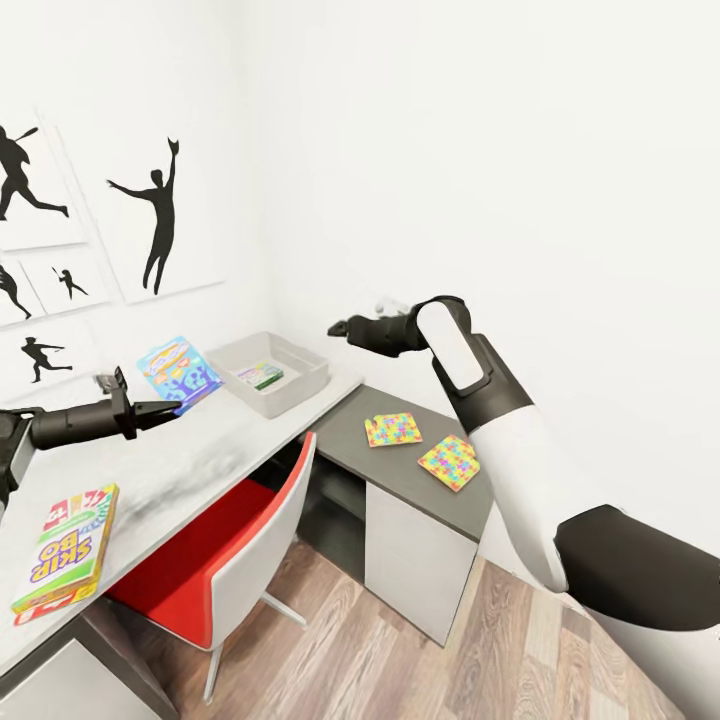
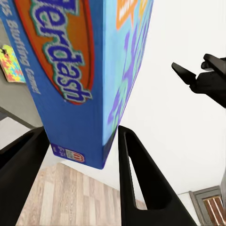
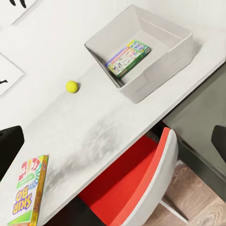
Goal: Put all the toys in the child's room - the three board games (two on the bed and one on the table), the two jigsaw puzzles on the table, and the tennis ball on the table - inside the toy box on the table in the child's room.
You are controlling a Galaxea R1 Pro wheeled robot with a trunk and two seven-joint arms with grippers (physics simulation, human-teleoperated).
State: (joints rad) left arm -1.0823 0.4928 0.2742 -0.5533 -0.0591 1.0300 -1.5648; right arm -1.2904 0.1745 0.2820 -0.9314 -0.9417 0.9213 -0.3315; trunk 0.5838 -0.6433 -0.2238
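Left gripper (image 1: pixel 160 408) jaws pinch the blue board game (image 1: pixel 178 374) just beside the toy box (image 1: pixel 268 371); right gripper (image 1: pixel 338 328) jaws spread.

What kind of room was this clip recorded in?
Most likely a child's bedroom or playroom: black baseball-player silhouettes hang on the white wall, colourful jigsaw puzzle panels lie on a darker grey cabinet top, boxed games on a long pale grey desk, and a red-seated chair is tucked under it.
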